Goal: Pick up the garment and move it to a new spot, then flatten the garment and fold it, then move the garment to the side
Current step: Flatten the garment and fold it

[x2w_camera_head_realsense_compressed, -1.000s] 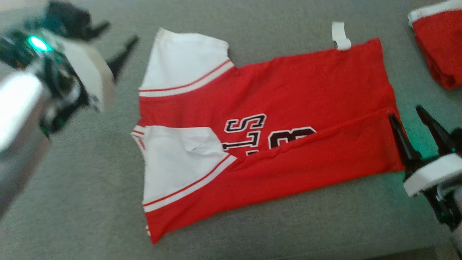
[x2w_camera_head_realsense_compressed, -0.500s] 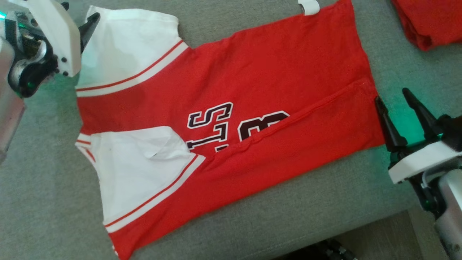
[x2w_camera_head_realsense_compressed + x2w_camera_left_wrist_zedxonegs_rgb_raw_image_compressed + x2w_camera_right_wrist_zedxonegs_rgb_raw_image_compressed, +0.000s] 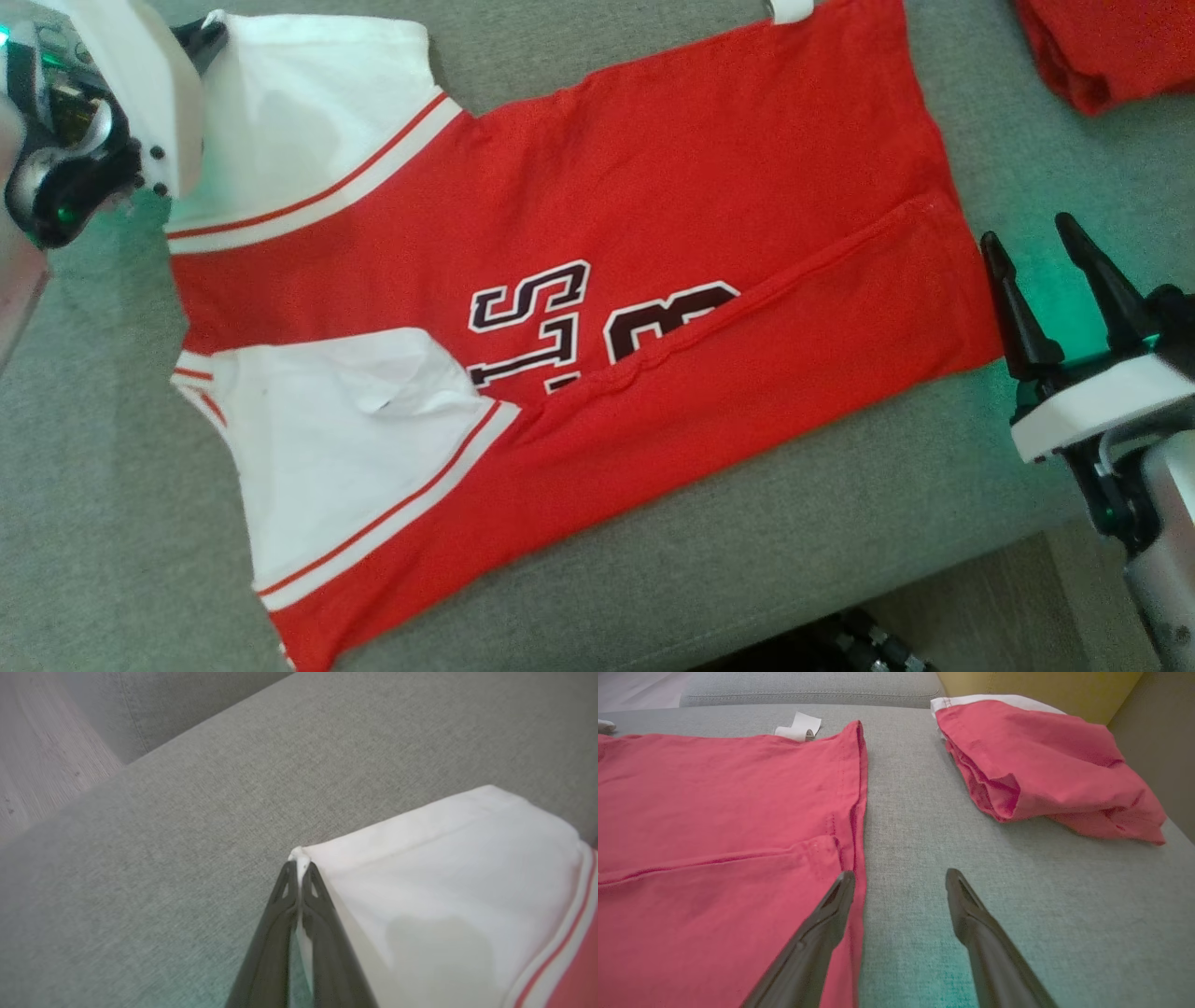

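Head view: the left gripper point(image 3: 299, 864) pinches the white sleeve corner of the red-and-white fabric jersey point(image 3: 444, 882); the right gripper point(image 3: 1027, 231) stands spread wide beside its hem.

Soft even daylight, faint green glow, mild blur, gentle shadows
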Controlling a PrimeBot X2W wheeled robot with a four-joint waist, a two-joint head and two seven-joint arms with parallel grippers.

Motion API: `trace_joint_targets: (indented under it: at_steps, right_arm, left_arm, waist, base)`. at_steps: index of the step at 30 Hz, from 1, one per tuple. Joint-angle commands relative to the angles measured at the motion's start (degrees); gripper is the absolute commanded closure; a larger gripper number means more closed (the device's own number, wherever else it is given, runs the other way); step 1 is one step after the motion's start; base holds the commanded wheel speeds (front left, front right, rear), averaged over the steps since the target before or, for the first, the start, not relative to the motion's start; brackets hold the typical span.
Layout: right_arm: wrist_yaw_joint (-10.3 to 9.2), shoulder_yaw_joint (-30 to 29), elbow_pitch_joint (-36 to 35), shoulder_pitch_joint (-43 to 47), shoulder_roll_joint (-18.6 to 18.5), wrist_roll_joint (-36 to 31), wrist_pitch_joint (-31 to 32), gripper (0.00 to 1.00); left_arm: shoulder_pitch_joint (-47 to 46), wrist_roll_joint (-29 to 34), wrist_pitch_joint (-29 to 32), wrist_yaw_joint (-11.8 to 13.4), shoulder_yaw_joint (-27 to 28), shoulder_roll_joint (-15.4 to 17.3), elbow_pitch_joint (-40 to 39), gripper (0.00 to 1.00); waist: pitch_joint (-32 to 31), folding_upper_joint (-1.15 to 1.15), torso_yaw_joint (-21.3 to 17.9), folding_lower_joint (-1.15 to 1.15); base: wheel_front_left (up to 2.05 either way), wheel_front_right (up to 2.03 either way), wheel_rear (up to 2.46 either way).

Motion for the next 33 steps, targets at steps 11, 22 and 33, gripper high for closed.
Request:
trace_joint_targets:
  at_steps: [11, 22, 33]
  right_arm:
    - [0.39, -0.47, 0.23, -9.09, -2.68, 1.81, 10.55, 0.00]
    - [0.39, 4.32, 13.38, -27.78, -0.74, 2.78, 28.89, 0.00]
    - [0.39, 8.44, 21.05, -35.12, 1.22, 3.46, 28.87, 0.63]
  left_arm:
    - [-5.70, -2.01, -10.27, 0.09, -2.10, 1.12, -3.18, 1.00]
    - [-8.55, -5.23, -15.48, 0.09, -7.43, 1.12, -3.87, 1.00]
    - [-10.48, -7.85, -17.60, 0.09, -11.62, 1.29, -2.15, 1.00]
  waist:
    - [-2.68, 0.00, 5.67, 0.00]
    - [-2.52, 0.00, 9.51, 0.00]
    - [-2.25, 0.00, 10.10, 0.00]
  base:
    - [0.00, 0.00, 0.00]
    - [0.00, 0.00, 0.00]
    - [0.00, 0.00, 0.00]
